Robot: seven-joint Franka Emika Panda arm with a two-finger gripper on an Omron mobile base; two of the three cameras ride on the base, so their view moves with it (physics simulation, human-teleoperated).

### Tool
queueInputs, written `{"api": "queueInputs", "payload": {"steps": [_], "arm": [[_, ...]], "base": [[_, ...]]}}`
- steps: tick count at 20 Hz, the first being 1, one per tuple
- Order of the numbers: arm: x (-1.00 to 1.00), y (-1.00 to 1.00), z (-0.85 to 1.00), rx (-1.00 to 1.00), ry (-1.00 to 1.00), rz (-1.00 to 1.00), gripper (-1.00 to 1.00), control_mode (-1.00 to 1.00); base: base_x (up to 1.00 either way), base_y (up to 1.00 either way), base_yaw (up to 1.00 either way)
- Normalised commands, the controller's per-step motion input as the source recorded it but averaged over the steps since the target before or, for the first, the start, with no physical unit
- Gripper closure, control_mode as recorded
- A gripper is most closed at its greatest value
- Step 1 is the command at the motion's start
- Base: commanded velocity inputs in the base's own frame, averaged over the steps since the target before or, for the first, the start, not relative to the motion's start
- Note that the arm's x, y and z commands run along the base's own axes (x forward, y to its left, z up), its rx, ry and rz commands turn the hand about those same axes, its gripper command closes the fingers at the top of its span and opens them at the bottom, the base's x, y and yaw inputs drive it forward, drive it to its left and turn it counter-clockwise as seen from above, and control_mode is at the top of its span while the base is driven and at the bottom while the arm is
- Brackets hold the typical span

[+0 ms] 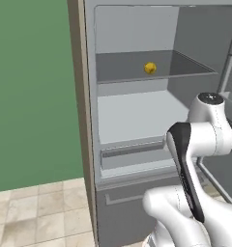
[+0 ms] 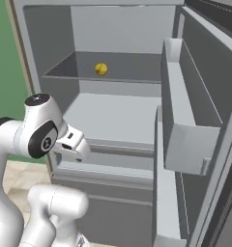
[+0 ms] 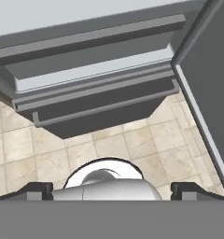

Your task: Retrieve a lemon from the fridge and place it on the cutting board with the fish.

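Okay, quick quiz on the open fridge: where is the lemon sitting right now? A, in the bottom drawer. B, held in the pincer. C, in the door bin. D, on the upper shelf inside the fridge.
D: the lemon rests on the upper shelf of the open fridge, toward the front, well above the bottom drawer and apart from the door bin.

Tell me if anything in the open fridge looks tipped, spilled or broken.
Nothing stands out. The fridge stands open, its shelves level and clean, and the lemon sits alone on the upper shelf, whole. The door bins hang straight, with no spill showing.
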Motion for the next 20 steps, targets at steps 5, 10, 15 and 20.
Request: {"api": "queueInputs", "payload": {"steps": [5, 10, 15, 20], "arm": [[0.00, 0.00, 0.00, 0.00, 0.00, 0.00, -1.00, 1.00], [0.00, 0.00, 0.00, 0.00, 0.00, 0.00, -1.00, 1.00], [0.00, 0.00, 0.00, 0.00, 0.00, 0.00, -1.00, 1.00], [0.00, 0.00, 0.00, 0.00, 0.00, 0.00, -1.00, 1.00]], "base": [[0.61, 0.00, -0.06], [0.51, 0.00, -0.01], [0.50, 0.00, 0.00], [0.28, 0.00, 0.00]]}}
